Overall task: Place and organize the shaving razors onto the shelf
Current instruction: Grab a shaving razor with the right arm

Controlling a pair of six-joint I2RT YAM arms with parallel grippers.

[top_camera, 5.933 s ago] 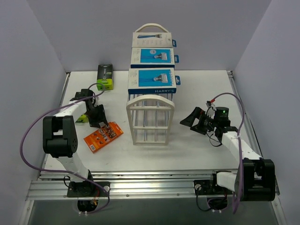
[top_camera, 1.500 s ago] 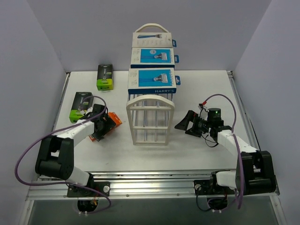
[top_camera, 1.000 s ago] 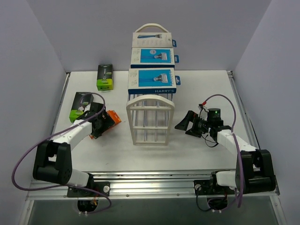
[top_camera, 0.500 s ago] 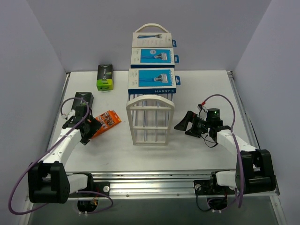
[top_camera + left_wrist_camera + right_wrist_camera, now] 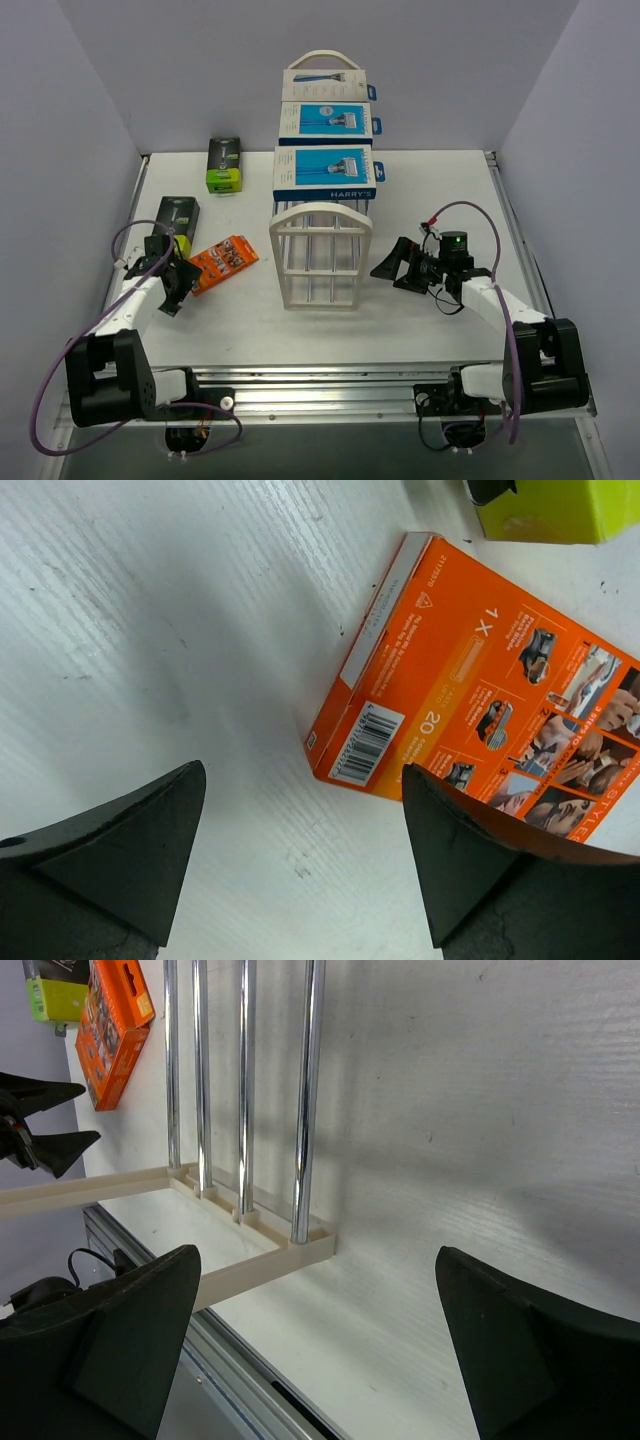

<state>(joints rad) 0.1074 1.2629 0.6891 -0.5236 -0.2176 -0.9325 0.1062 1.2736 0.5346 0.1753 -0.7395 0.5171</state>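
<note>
Here the left tool (image 5: pixel 172 282) hangs low over the white table (image 5: pixel 440 190), jaws spread wide and gripping nothing. In the left wrist view its two dark fingers (image 5: pixel 120 850) frame bare table, and the barcode corner of the flat orange razor box (image 5: pixel 470 710) lies just beyond the right-hand one. That box lies flat on the table, at an angle, between the left tool and the shelf (image 5: pixel 320 255), a tall cream-white rack of thin bars with arched ends that stands mid-table. Three blue-and-white razor boxes (image 5: pixel 324 172) sit on the shelf's tiers, one behind the other, faces up; the nearest reads HARRY'S.

A black-and-lime-green razor box (image 5: pixel 176 214) lies flat just behind the left tool, near the table's left edge, and its lime end shows at the top of the left wrist view. A second black-and-lime-green box (image 5: pixel 224 165) stands at the back left, well apart from the shelf.

The right tool (image 5: pixel 390 268) is released too, jaws wide and empty, facing the shelf's right side near its foot. Its wrist camera looks along the shiny bars set in the cream base frame.
</note>
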